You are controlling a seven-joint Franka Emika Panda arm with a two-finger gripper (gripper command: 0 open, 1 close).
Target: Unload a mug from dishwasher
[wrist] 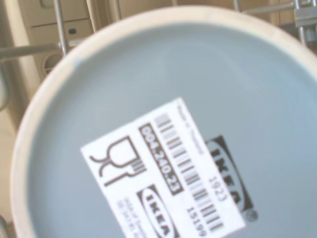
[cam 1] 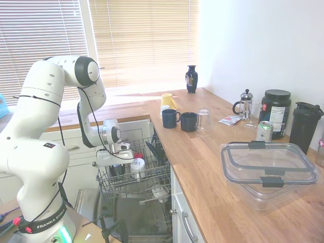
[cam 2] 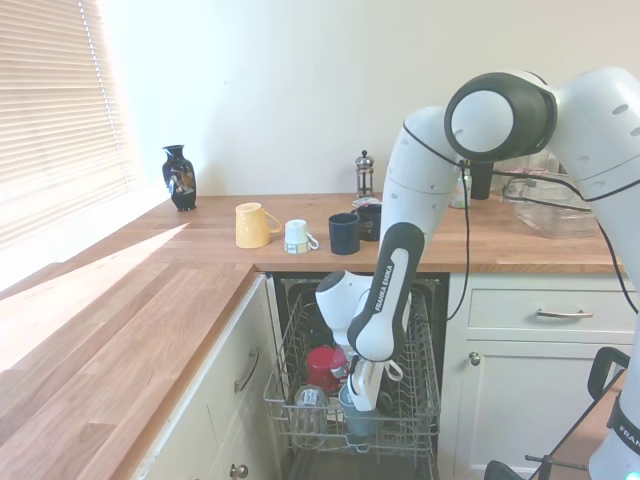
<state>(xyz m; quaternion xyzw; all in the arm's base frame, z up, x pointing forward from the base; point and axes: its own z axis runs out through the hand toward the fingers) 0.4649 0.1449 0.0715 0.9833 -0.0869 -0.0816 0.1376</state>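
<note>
The dishwasher's wire rack (cam 1: pixel 154 178) (cam 2: pixel 425 398) is pulled out between white cabinet fronts. A grey-green mug (cam 2: pixel 356 423) stands upside down near the rack's front. Its base with a white IKEA sticker fills the wrist view (wrist: pixel 173 89). My gripper (cam 2: pixel 367 397) (cam 1: pixel 118 168) reaches down into the rack and sits right on top of this mug. The arm blocks the mug in the first exterior view. The second exterior view shows the gripper right over the mug.
A red cup (cam 2: pixel 322 366), a glass (cam 2: pixel 308 400) and a white printed cup (cam 1: pixel 137 166) share the rack. On the counter stand two navy mugs (cam 1: pixel 170 118) (cam 1: pixel 189 121), a yellow mug (cam 1: pixel 168 100), a glass (cam 1: pixel 203 121) and a clear lidded box (cam 1: pixel 268 169). The dishwasher door (cam 1: pixel 129 218) hangs open below.
</note>
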